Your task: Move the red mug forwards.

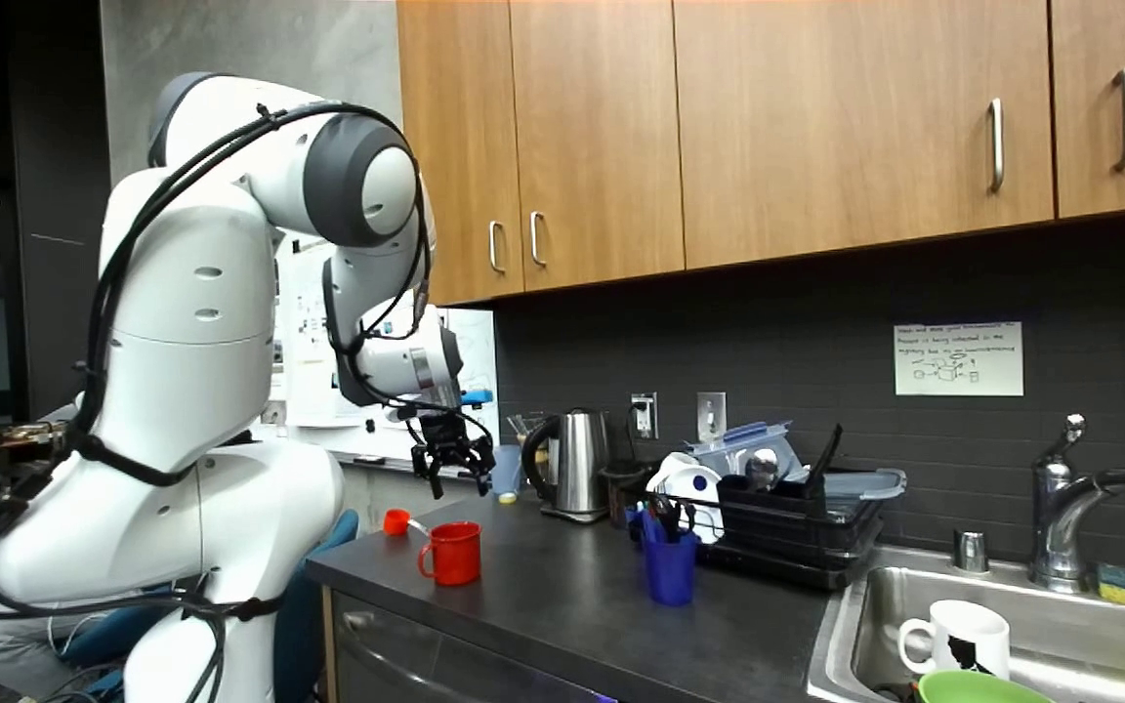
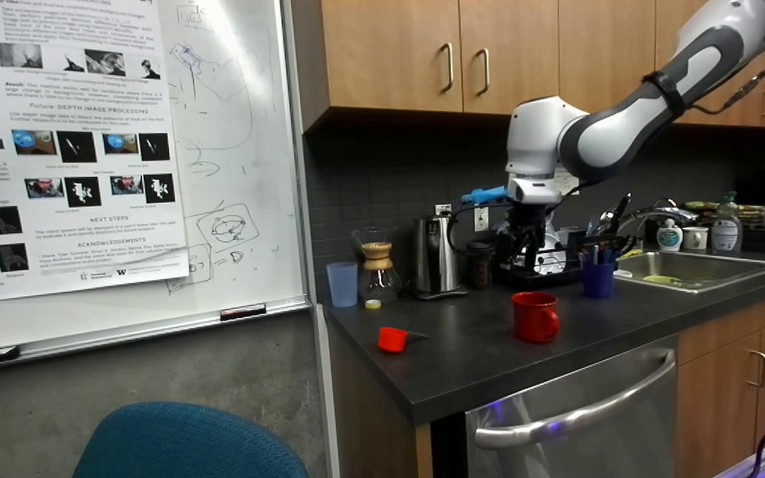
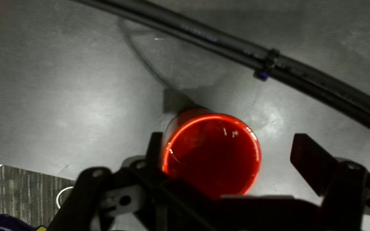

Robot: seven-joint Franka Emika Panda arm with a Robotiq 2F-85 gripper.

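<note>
The red mug (image 1: 456, 555) stands upright on the dark counter (image 1: 562, 605), near its front edge. It also shows in an exterior view (image 2: 534, 318), with its handle toward the front. In the wrist view the mug (image 3: 214, 157) is seen from above, its open top facing me. Its lower part and handle are hidden there by the gripper. My gripper (image 3: 228, 141) is open and empty, above the mug. The mug lies between the fingers in the picture, nearer the left finger. In both exterior views the gripper (image 1: 456, 478) (image 2: 520, 260) hangs fingers down above the counter.
A small red scoop (image 1: 395, 521) lies near the counter's end. A steel kettle (image 1: 577, 464), a glass coffee maker (image 2: 378, 279) and a translucent blue cup (image 2: 342, 284) stand at the back. A blue pen holder (image 1: 669, 571) and a dish rack (image 1: 777, 537) stand toward the sink (image 1: 846, 635).
</note>
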